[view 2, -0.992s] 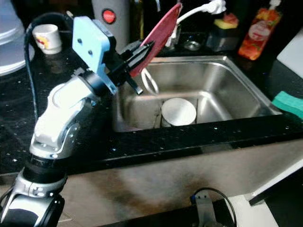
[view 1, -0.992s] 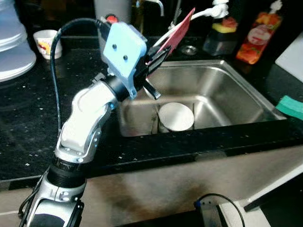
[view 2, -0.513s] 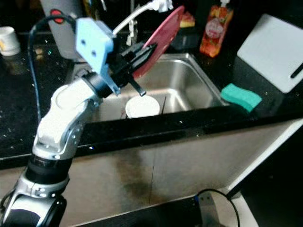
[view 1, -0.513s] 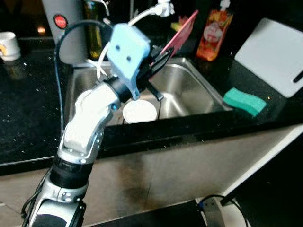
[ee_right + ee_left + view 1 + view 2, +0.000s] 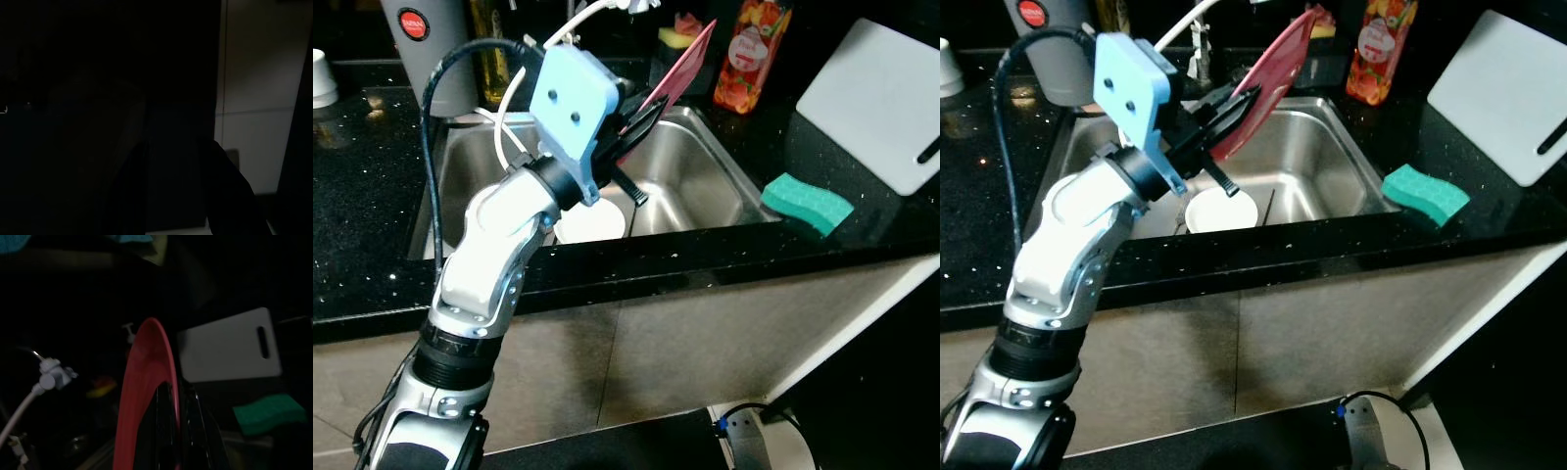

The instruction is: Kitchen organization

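My left gripper [image 5: 1234, 103] is raised over the steel sink [image 5: 1327, 166] and is shut on the lower edge of a red plate [image 5: 1278, 69], which stands on edge and tilts toward the back of the counter. The left wrist view looks along the plate [image 5: 146, 382] with the black fingers [image 5: 166, 426] clamped on its rim. A white plate [image 5: 1221, 211] lies on the sink floor below the gripper. The right wrist view is very dark, with the arm hanging idle.
A green sponge [image 5: 1425, 194] lies on the black counter right of the sink, with a white cutting board [image 5: 1498, 93] beyond it. An orange bottle [image 5: 1376, 49] and a white faucet hose [image 5: 514, 88] stand at the back. A grey appliance [image 5: 426, 49] is at back left.
The camera has swung right and pulled back, so the sink has shifted left and the sponge and cutting board have come into view. The left gripper keeps the red plate held over the sink.
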You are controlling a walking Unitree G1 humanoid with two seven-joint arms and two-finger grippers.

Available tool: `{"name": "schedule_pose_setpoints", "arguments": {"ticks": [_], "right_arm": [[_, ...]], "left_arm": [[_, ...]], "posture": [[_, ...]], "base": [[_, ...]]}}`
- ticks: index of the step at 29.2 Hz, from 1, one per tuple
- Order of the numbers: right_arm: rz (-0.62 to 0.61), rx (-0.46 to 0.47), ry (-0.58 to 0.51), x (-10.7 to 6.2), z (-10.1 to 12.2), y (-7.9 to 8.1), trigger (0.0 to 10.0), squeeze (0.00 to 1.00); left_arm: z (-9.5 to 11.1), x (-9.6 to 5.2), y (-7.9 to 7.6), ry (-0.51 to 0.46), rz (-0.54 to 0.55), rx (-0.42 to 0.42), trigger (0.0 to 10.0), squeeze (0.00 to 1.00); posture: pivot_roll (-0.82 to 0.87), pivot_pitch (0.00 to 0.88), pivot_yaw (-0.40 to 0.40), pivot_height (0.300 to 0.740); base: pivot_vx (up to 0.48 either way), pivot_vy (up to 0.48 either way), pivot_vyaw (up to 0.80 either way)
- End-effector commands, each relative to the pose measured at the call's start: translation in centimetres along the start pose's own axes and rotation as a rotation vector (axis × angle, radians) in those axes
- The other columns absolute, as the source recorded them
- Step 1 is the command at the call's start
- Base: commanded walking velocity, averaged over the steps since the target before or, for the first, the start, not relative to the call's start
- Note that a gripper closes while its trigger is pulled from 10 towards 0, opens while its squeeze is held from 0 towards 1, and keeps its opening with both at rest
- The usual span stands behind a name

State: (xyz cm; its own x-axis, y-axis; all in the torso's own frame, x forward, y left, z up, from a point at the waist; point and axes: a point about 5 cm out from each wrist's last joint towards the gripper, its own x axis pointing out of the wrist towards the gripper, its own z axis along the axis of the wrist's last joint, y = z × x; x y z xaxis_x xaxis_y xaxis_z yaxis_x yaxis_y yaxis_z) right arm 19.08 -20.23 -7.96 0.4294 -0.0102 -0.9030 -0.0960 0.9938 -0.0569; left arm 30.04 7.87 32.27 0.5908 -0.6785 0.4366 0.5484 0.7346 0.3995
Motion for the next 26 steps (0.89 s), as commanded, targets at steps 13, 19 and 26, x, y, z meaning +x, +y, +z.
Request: {"name": "schedule_pose_setpoints", "arguments": {"ticks": [13,19,26], "right_arm": [[-0.009,-0.015,0.024,-0.1,-0.7,-0.5,10.0,0.0],[-0.007,-0.016,0.025,-0.1,-0.8,-0.5,10.0,0.0],[-0.006,-0.016,0.025,-0.1,-0.7,-0.5,10.0,0.0]], "left_arm": [[0.1,0.0,0.3,0.006,0.008,0.03,10.0,0.0],[-1.1,-0.2,1.8,0.093,0.075,0.107,10.0,0.0],[-3.1,0.0,3.5,0.276,0.058,0.519,10.0,0.0]], "posture": [[0.06,0.068,-0.056,0.74],[0.06,0.066,-0.055,0.74],[0.06,0.071,-0.055,0.74]], "base": [[0.0,0.0,0.0],[0.0,0.0,0.0],[0.0,0.0,0.0]]}}
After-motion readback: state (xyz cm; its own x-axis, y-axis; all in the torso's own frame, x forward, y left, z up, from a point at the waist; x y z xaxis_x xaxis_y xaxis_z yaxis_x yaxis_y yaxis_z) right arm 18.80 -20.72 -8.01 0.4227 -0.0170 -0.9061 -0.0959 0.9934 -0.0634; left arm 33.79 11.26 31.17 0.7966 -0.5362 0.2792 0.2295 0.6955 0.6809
